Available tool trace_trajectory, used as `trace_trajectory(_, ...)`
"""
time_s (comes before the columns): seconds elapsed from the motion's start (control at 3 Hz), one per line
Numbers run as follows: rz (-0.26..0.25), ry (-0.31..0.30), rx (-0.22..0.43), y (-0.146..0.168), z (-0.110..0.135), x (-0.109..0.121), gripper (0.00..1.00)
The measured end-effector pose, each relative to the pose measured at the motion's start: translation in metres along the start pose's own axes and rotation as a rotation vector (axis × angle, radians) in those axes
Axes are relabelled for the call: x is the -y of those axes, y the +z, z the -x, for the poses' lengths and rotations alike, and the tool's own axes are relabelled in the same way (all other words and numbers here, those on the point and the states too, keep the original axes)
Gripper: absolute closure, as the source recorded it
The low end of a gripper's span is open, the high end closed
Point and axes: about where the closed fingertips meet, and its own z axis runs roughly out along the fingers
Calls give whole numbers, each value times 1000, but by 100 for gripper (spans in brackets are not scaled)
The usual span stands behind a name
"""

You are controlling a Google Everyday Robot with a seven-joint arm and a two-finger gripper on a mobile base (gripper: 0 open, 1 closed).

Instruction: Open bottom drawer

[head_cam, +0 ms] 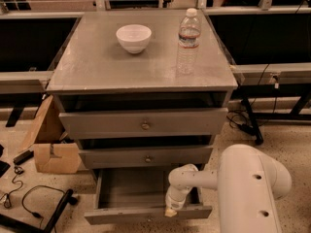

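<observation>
The bottom drawer (121, 193) of the grey cabinet is pulled out and shows an empty grey tray with its slim front panel (146, 214) toward me. My gripper (171, 208) hangs from the white arm (243, 188) at the right part of the front panel, pointing down at its top edge. The knob is faintly visible. The two taller drawers above, upper (144, 123) and middle (146, 157), are pulled partly out, each with a small round knob.
A white bowl (133, 37) and a clear water bottle (187, 41) stand on the cabinet top (97, 67). A cardboard box (51, 140) and black cables (29, 203) lie on the floor at left. Black table legs (252, 120) stand at right.
</observation>
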Motion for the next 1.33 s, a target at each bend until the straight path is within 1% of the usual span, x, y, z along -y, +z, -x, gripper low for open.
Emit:
trace_trajectory(0.33, 22, -2, 4, 3, 0, -6, 100)
trace_trajectory(0.67, 23, -2, 5, 3, 1, -4, 100)
trace_trajectory(1.0, 23, -2, 5, 3, 1, -4, 81)
trace_trajectory(1.33, 23, -2, 5, 3, 1, -4, 50)
